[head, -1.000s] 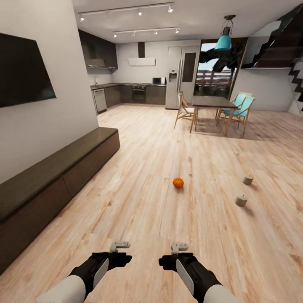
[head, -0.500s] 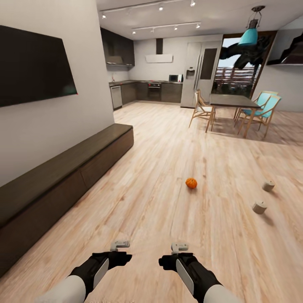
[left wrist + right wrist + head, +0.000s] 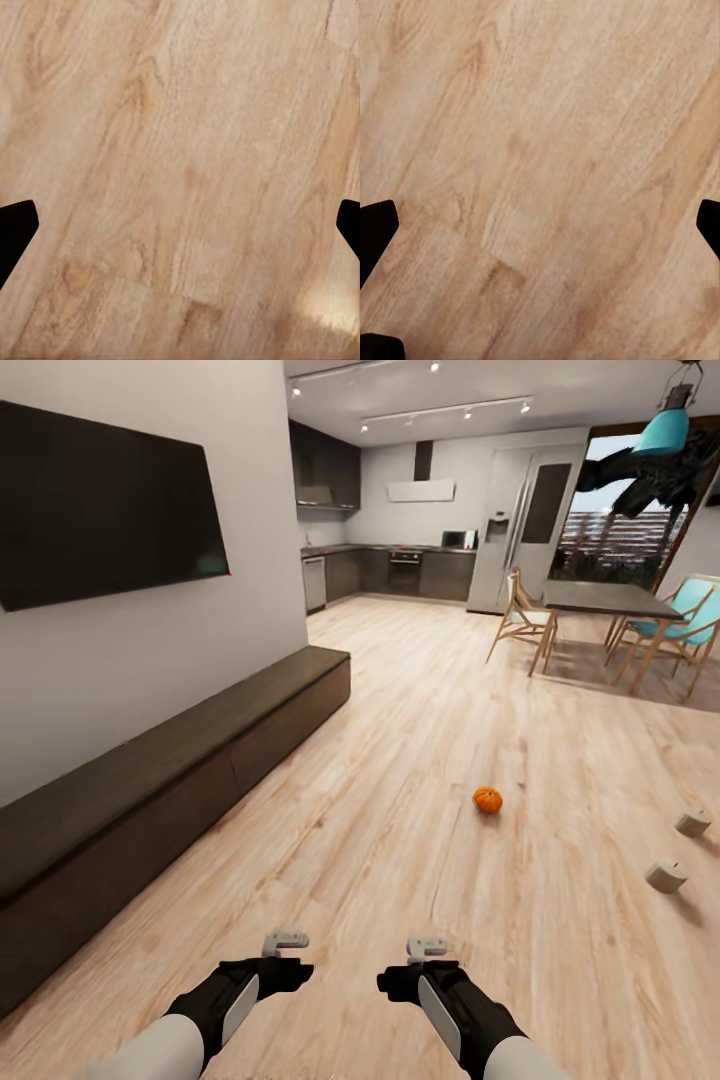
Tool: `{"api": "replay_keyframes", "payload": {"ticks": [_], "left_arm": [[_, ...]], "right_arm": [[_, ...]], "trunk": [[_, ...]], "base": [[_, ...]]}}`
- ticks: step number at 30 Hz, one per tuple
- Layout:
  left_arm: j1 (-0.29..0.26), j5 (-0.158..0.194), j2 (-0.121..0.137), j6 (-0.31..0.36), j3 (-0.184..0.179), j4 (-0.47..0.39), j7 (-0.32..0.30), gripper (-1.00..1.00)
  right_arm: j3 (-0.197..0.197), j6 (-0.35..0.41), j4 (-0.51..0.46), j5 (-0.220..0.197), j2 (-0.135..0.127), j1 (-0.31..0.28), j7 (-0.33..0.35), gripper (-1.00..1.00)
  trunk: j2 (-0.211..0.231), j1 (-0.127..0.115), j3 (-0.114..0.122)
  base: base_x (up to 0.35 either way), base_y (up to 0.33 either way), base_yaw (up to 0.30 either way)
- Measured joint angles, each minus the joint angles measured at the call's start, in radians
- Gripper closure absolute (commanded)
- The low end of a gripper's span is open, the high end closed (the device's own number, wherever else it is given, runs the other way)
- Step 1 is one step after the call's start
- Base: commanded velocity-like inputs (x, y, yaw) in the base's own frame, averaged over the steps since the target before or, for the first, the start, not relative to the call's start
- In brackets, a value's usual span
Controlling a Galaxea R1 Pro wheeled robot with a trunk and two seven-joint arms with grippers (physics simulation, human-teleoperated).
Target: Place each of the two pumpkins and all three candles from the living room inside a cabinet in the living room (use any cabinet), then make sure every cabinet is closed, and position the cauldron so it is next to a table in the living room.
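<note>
One small orange pumpkin (image 3: 487, 800) lies on the wood floor ahead and a little right of my arms. Two squat pale candles (image 3: 666, 876) (image 3: 692, 822) stand on the floor further right, near the picture's edge. The long, low dark-brown cabinet (image 3: 200, 760) runs along the left wall under a wall television, with its fronts shut. My left gripper (image 3: 285, 940) and right gripper (image 3: 427, 947) hang low in front of me, well short of the pumpkin. Both are open and hold nothing. The left gripper (image 3: 180, 232) and the right gripper (image 3: 540, 232) look straight down at bare floorboards.
A dark television (image 3: 100, 510) hangs above the cabinet. A dining table (image 3: 610, 600) with wooden and teal chairs stands at the back right. Behind it is a kitchen with dark grey cupboards (image 3: 400, 572). Open floor lies between me and the pumpkin.
The whole picture has shifted rightward, so the camera has turned to the left and more of the wall and cabinet shows. Both arms keep the same pose.
</note>
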Motion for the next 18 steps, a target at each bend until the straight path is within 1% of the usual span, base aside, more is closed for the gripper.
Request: {"api": "replay_keyframes", "payload": {"ticks": [12,18], "left_arm": [[0.0,0.0,0.0,0.0,-0.002,0.0,0.0,-1.0],[0.001,-0.001,0.0,0.0,-0.003,0.001,0.0,-1.0]], "right_arm": [[0.0,0.0,0.001,-0.001,0.0,0.0,0.001,-1.0],[0.0,0.0,0.001,0.0,0.0,0.0,0.001,-1.0]], "trunk": [[0.0,0.0,-0.013],[0.0,0.0,-0.019]], "base": [[0.0,-0.002,0.235],[0.0,-0.06,0.234]]}}
